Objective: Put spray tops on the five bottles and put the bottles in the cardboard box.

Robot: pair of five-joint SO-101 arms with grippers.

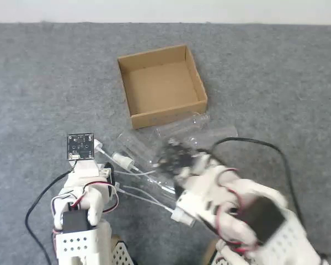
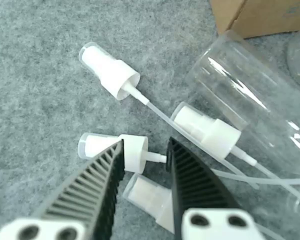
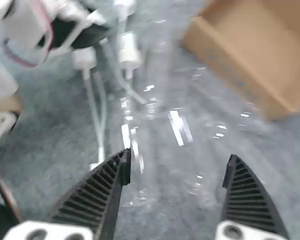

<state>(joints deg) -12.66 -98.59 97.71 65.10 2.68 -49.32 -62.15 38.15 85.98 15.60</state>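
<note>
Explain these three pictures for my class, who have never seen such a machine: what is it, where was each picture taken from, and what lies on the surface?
These are two small robot arms, each ending in a two-fingered gripper. One picture looks down from above; the other two come from cameras on the arms' wrists. On the grey mat lie an empty cardboard box, clear bottles and white spray tops with thin tubes. The left gripper is open astride one spray top; the right gripper is open above a bottle. Neither holds anything.

Left gripper (image 2: 145, 150) low, jaws narrowly parted, right gripper (image 3: 177, 161) spread wide, both angled downward
</note>
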